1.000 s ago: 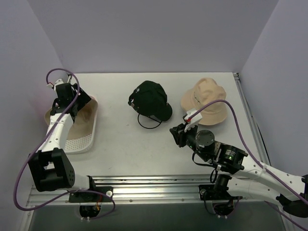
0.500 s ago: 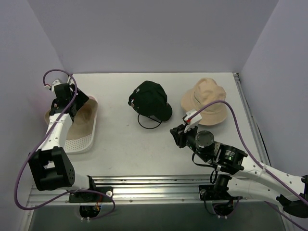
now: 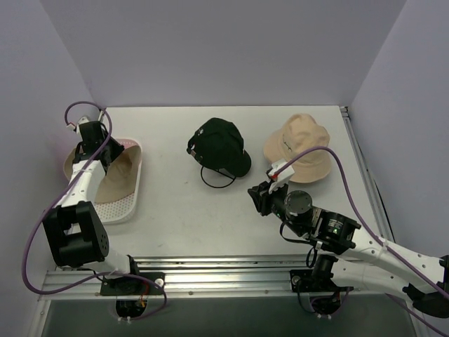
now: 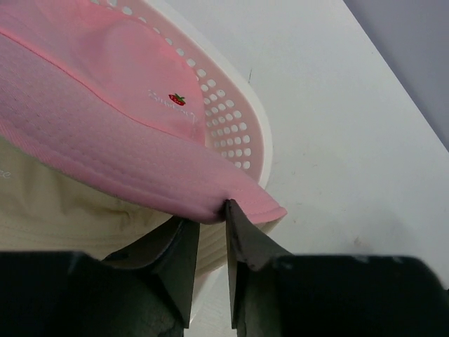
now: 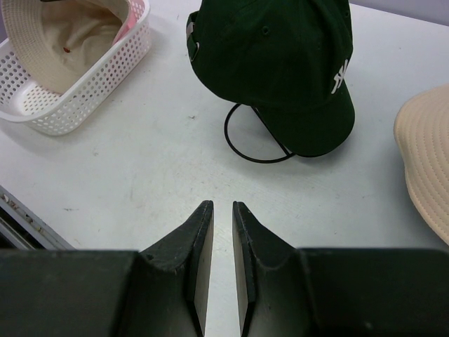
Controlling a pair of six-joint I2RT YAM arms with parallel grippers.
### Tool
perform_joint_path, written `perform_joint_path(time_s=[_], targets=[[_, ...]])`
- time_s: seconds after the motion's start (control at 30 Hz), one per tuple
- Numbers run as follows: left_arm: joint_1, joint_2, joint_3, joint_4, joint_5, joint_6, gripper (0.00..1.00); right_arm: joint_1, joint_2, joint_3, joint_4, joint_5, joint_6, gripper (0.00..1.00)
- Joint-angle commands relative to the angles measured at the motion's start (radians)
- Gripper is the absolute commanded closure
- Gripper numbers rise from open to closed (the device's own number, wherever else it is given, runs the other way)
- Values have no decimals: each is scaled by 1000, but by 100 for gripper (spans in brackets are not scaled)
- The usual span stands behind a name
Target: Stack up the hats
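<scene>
Where the left gripper (image 4: 212, 235) pinches the pink hat's (image 4: 105, 119) brim, thin limp cloth will drape and may slip; it lies in the basket (image 4: 242, 133). Right gripper (image 5: 222, 232) hovers nearly shut, empty.

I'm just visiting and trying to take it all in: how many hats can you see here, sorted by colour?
Pink bucket hat, in the white basket: 1
Beige bucket hat, on the table: 1
Dark green baseball cap, on a wire stand: 1
Total: 3 hats
</scene>
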Motion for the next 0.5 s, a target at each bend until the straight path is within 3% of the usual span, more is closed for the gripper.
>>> perform_joint_path(time_s=[0.0,0.2,0.47], targets=[[21,1,49,48,12,26,72,1,-2,2,32,10,-3,86],[30,-16,63,14,18,46,97,2,-5,0,30,8,-2,86],[29,-102,136,-84,36,67,98,1,-1,-3,35,4,-2,86]])
